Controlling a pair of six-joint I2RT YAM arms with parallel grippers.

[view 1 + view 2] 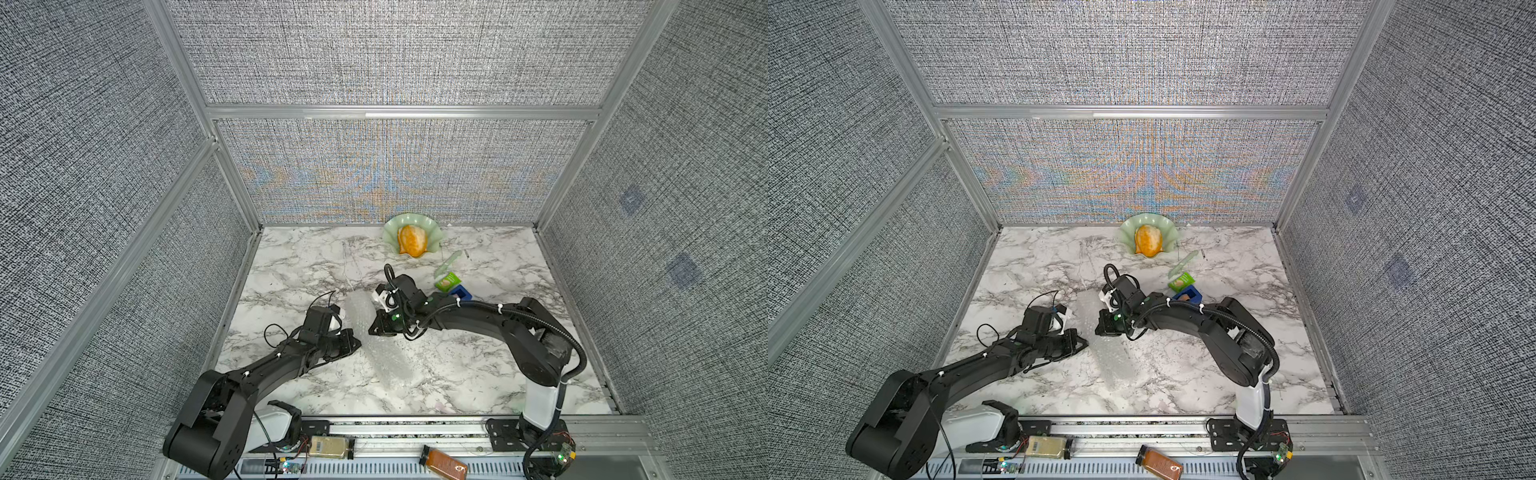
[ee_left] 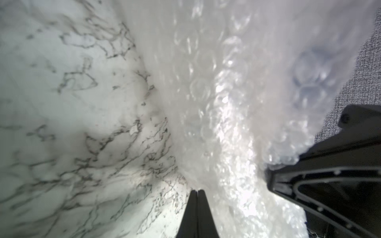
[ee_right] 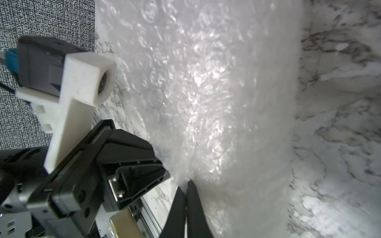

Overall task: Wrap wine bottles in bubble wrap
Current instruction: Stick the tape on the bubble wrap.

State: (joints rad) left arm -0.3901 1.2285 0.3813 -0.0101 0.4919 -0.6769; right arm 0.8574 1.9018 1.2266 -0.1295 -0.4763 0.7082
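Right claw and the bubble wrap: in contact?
Touching. In the right wrist view, the right claw has its nearly closed fingertips pushed into a pucker of the bubble wrap, and no gap shows between them.

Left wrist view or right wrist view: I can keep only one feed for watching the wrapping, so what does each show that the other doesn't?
Only the left wrist view: the tips of the left gripper, pressed shut at the edge of the bubble wrap. Only the right wrist view: the tips of the right gripper, pinching that wrap, the left arm's white camera mount, an aluminium rail and a tan container. Both: the bubble wrap, the marble table, the grey wall and the opposite gripper's black body.
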